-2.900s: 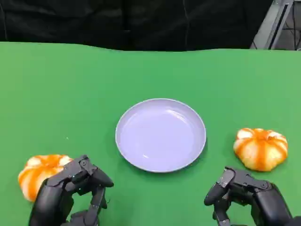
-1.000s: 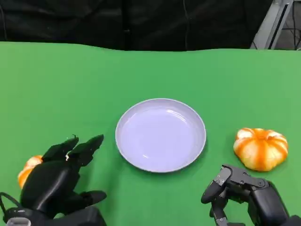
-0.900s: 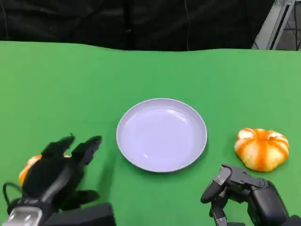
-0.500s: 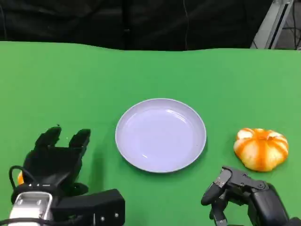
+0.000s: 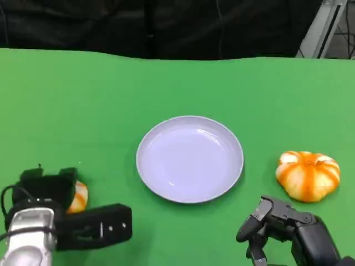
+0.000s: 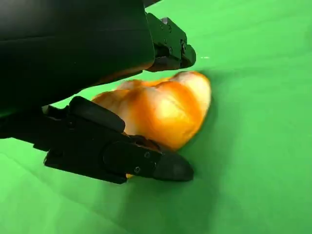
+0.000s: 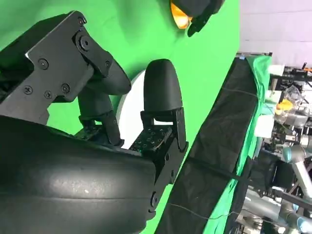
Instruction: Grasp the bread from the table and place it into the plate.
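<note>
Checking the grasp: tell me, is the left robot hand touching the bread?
Unclear. The left wrist view shows the left robot hand with fingers spread open around the bread.

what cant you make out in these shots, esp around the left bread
- Head view: the left hand covers most of the left bread; an orange sliver shows.
- Left wrist view: fingers lie over and under the bread, but the black shell hides whether they grip it.
- Head view: the right hand is cut off by the bottom edge.
- Right wrist view: the plate is mostly behind fingers.
</note>
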Action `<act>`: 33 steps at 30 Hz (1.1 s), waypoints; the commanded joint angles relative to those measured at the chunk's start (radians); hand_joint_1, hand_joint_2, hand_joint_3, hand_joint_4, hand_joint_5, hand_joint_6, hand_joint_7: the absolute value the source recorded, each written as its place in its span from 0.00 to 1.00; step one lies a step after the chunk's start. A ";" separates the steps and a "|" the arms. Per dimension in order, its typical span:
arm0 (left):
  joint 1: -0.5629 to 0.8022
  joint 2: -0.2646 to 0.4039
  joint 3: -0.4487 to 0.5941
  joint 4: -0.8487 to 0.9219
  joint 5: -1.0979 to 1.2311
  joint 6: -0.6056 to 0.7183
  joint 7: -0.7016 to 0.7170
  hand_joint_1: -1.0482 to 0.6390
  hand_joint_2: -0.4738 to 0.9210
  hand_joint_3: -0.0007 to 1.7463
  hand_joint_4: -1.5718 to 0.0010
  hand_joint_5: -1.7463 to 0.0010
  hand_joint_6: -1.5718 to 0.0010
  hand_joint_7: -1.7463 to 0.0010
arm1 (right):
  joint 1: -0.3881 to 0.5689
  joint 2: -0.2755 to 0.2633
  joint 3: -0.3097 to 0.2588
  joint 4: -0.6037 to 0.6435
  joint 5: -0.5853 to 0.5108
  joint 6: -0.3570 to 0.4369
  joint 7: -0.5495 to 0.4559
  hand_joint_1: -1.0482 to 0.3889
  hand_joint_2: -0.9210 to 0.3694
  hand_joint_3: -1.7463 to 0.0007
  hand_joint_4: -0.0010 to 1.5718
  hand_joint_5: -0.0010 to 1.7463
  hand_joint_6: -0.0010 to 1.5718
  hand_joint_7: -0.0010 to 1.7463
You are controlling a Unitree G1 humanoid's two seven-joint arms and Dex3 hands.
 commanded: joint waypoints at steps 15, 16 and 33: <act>0.051 0.095 0.060 0.118 -0.294 -0.516 0.556 0.48 0.91 0.28 0.49 0.01 0.60 0.05 | 0.001 -0.005 0.009 -0.009 -0.005 -0.012 -0.009 0.77 0.41 0.23 0.46 0.92 0.48 0.75; 0.052 0.098 0.059 0.132 -0.288 -0.563 0.627 0.49 0.83 0.41 0.49 0.00 0.61 0.02 | 0.003 -0.005 0.010 -0.013 -0.006 -0.008 -0.009 0.77 0.41 0.23 0.46 0.92 0.48 0.75; -0.029 0.046 0.047 0.100 -0.284 -0.883 0.880 0.51 0.64 0.76 0.43 0.00 0.58 0.00 | 0.011 -0.005 0.006 -0.016 0.010 -0.007 -0.005 0.78 0.38 0.26 0.44 0.93 0.47 0.76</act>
